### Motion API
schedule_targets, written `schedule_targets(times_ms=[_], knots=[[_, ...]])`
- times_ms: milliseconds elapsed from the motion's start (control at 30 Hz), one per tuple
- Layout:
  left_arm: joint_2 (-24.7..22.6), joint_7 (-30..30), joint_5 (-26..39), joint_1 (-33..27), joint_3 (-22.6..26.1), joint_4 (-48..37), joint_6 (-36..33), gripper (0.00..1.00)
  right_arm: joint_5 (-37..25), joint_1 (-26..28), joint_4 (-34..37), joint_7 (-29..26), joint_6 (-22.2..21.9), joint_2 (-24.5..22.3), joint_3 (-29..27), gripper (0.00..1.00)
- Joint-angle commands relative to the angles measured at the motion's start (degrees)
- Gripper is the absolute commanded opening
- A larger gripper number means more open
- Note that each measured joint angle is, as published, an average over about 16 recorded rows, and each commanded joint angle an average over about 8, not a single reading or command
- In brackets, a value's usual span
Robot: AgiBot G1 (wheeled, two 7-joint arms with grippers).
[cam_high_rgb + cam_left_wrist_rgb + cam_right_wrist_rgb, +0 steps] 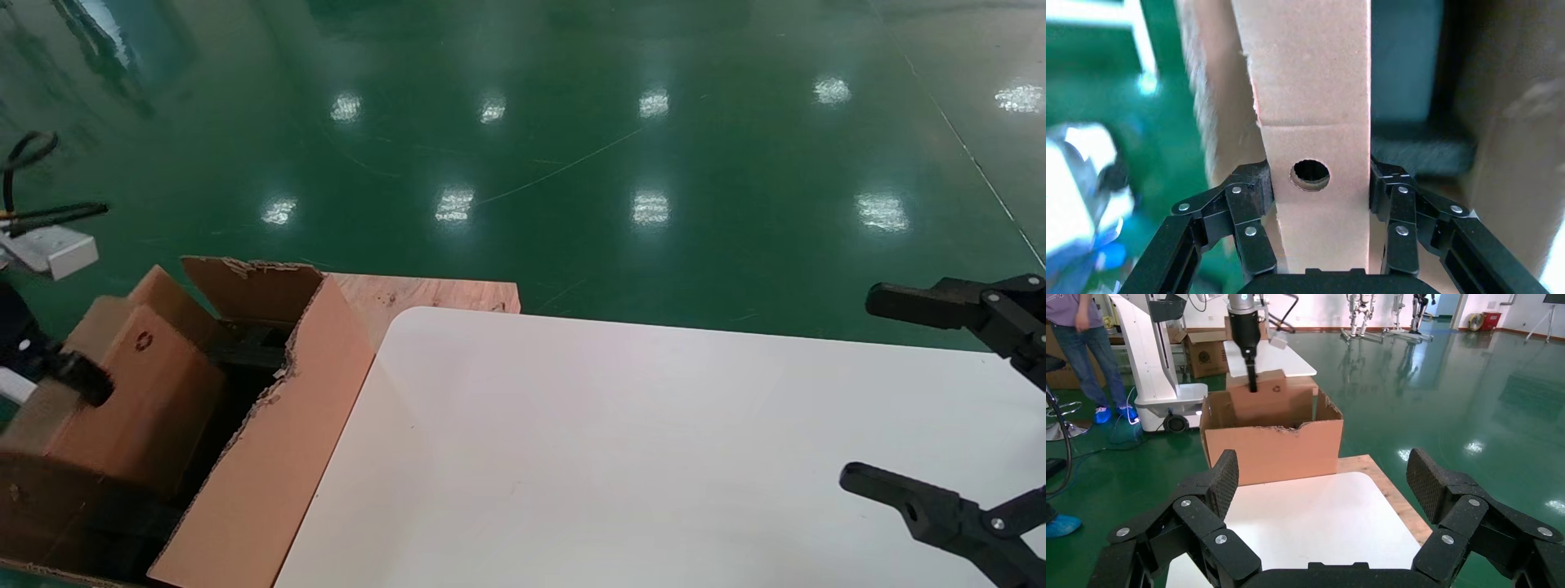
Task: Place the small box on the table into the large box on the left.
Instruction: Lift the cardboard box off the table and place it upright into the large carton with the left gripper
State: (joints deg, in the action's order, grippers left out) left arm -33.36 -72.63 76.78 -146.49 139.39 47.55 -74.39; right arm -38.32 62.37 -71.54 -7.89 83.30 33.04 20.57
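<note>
two grippers appear in the head view. left gripper (78,377) sits at the far left edge, clamped on the small box (135,392), which hangs tilted over the open top of the large box (278,457). that carton has ragged torn edges and stands just beside the left edge of the table (654,457), on a plywood board (425,294). right gripper (899,392) hovers over the table's right side, jaws wide apart, holding nothing. green floor (572,147) lies beyond.

left wrist view: the left gripper (1320,190) has both fingers (1254,196) pressed against opposite sides of the small box (1315,92), level with a round hole (1310,174) in its face. dark interior of the large box (1511,122) shows behind.

right wrist view: the right gripper (1324,484) is spread open above the table (1309,520). farther off, the large box (1272,447) stands past the table's end, with the small box (1266,395) partly within its opening, held from above by the left gripper (1252,384).
</note>
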Motion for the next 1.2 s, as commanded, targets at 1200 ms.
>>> schedule_targets(times_ms=[1200], knots=[[7.59,2.34,6.69,-5.46,2.74,3.95,-0.52,0.00,0.01,0.00,0.00,0.00,0.00,0.00,0.01,1.00]])
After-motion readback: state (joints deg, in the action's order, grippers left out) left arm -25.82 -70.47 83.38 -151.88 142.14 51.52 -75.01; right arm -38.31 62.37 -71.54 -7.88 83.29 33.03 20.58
